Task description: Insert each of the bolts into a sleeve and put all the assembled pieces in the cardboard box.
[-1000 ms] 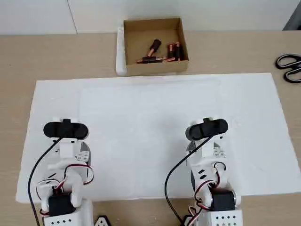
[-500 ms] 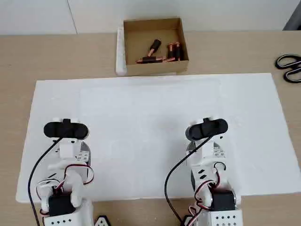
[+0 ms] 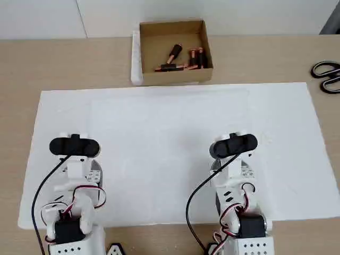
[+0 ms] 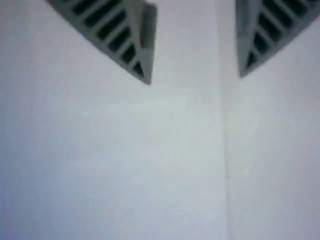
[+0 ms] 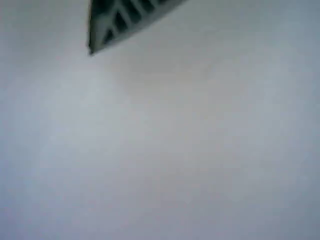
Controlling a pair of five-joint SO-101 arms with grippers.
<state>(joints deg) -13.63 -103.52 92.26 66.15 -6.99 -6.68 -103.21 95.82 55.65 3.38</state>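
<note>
The small open brown cardboard box (image 3: 151,40) sits at the far centre of the table, beyond the white paper sheet (image 3: 170,122); the copper bolts in black sleeves (image 3: 175,53) lie inside it; one runs left to right along the near wall, one slants far-right, two by the right wall run near to far; the job looks finished, so parking clear seems best; the left gripper (image 4: 195,77) hangs wide and empty over the near sheet; the right gripper (image 5: 120,22) I cannot tell.
</note>
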